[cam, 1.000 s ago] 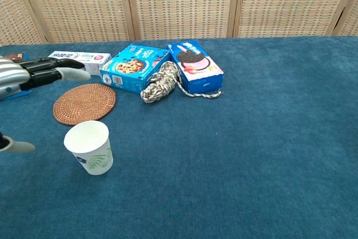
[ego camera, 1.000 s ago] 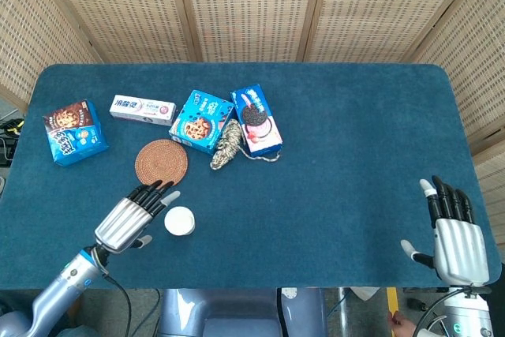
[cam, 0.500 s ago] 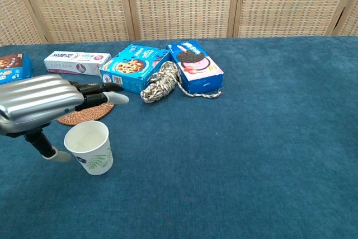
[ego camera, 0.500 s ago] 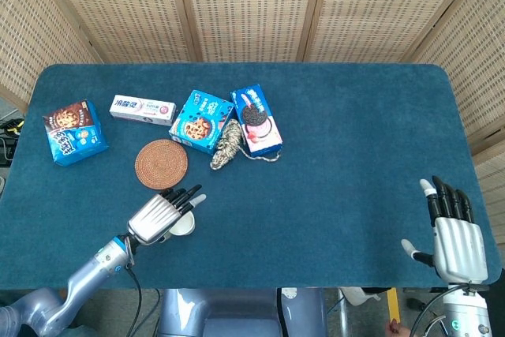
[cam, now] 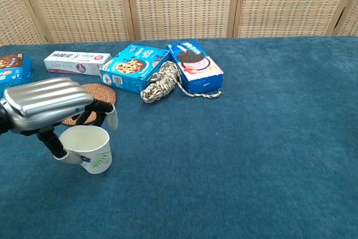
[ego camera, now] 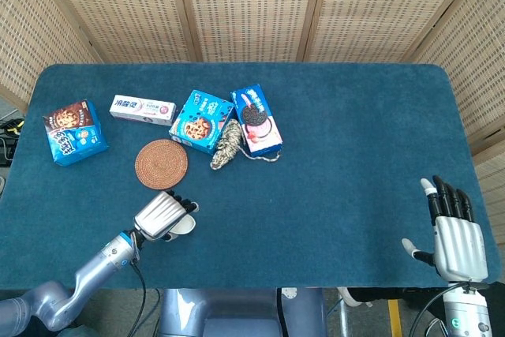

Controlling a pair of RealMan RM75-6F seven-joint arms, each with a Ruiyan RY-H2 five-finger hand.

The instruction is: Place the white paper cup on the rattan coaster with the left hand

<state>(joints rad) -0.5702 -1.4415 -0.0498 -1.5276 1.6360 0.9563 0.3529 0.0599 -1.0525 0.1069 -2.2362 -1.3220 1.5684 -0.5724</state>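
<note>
The white paper cup [cam: 93,150], printed with a green leaf, stands on the blue cloth near the front left. My left hand [cam: 49,103] covers it from above. The fingers curl down over the far rim and the thumb presses the near side, so the hand grips the cup. In the head view only a sliver of the cup [ego camera: 185,225] shows beside the left hand [ego camera: 162,215]. The round rattan coaster [ego camera: 161,162] lies just beyond, apart from the cup and with nothing on it; in the chest view the coaster [cam: 104,93] is half hidden by the hand. My right hand [ego camera: 453,230] is held open above the table at the front right edge.
Behind the coaster lie a toothpaste box [ego camera: 142,108], a blue cookie box [ego camera: 201,121], a ball of twine [ego camera: 228,144] and an Oreo box [ego camera: 257,120]. Another cookie box [ego camera: 74,132] sits at the far left. Woven screens close off the back.
My left hand has moved right over the cup, and its fingers have gone from stretched out to curled around the rim. The cup, coaster and right hand stay put.
</note>
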